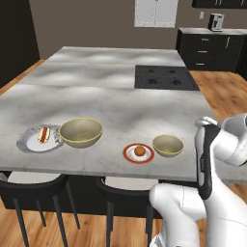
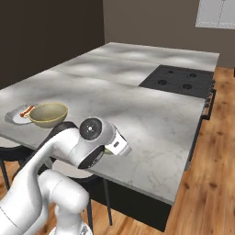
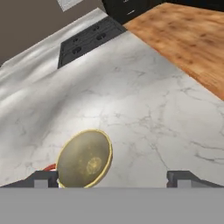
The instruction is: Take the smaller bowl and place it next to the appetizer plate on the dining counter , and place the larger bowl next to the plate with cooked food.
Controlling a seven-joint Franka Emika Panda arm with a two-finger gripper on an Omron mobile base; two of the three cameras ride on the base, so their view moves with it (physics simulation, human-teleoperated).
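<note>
Small bowl [image 3: 84, 158] sits low left in hand view, gripper [image 3: 113, 178] wide open, holding nothing. Left base view adds big bowl [image 1: 80, 131] w/ hot dog plate [image 1: 30, 143] at left.

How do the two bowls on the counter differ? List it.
Size: the large bowl is clearly wider and deeper than the small bowl.
Neighbour: the large bowl sits beside the grey plate holding a hot dog; the small bowl sits beside the red-rimmed plate holding a round orange-brown item.
Position: the large bowl is toward the counter's left, the small bowl toward the right.
Shared: both are olive-tan, upright and empty.
</note>
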